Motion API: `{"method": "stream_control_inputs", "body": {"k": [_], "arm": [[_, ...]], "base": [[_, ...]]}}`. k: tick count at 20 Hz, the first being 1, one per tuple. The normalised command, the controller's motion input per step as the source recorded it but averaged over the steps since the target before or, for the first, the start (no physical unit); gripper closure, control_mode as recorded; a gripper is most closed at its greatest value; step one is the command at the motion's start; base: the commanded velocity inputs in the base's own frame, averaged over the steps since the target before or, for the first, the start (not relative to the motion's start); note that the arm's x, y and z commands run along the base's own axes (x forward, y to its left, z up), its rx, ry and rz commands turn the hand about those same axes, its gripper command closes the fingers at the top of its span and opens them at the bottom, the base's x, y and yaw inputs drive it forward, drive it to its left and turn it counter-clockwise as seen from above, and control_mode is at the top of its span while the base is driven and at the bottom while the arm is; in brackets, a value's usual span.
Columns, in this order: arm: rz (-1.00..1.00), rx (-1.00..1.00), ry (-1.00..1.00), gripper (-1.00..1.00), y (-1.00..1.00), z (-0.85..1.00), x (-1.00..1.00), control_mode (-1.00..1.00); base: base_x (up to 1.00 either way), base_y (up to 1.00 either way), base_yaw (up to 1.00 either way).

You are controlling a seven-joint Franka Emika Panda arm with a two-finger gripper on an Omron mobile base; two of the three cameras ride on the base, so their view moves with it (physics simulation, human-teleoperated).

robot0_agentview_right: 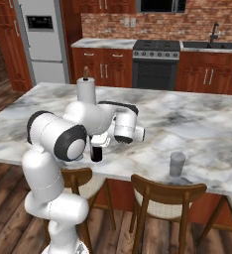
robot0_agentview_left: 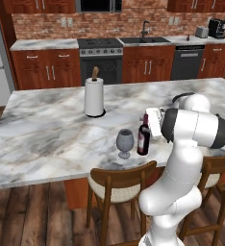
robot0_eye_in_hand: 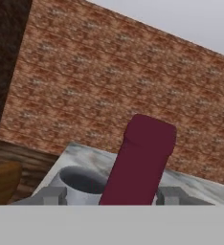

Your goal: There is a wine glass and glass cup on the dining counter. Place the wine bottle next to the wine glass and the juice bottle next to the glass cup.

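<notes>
So the wine bottle (robot0_agentview_left: 143, 139) is stood upright on the dining counter (robot0_agentview_left: 47, 129), close to the near edge and just beside the wine glass (robot0_agentview_left: 125, 142), on the glass's right as seen from the left base view; whether the two are actually touching can't be made out. The gripper (robot0_agentview_left: 152, 126) is parked right up at the bottle's neck. In the hand view the dark red neck and cap (robot0_eye_in_hand: 141, 160) are seen rising between the two fingertips (robot0_eye_in_hand: 50, 195), one on each side, but how tightly they're closed on it can't really be told. The glass cup (robot0_agentview_right: 177, 164) is seen in the right base view, well apart from the bottle, further along the same near edge above a wooden stool (robot0_agentview_right: 162, 201). A paper towel roll (robot0_agentview_left: 94, 96) on a dark base is stood further back on the marble top.
</notes>
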Motion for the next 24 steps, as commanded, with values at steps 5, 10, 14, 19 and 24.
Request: {"method": "stream_control_inputs", "body": {"k": [5, 10, 14, 19, 24], "arm": [[0.0, 0.0, -0.07, -1.0, 0.0, -0.04, 0.0, -1.0], [0.0, 0.0, -0.03, -1.0, -0.02, 0.0, 0.0, -1.0], [0.0, 0.01, 0.0, -1.0, -0.07, 0.0, 0.0, -1.0], [0.0, 0.01, 0.0, -1.0, -0.12, 0.0, -0.13, -1.0], [0.0, 0.02, 0.0, -1.0, -0.19, 0.0, -0.12, -1.0]], "base": [[0.0, 0.0, 0.0], [0.0, 0.0, 0.0], [0.0, 0.0, 0.0], [0.0, 0.0, 0.0], [0.0, 0.0, 0.0]]}}
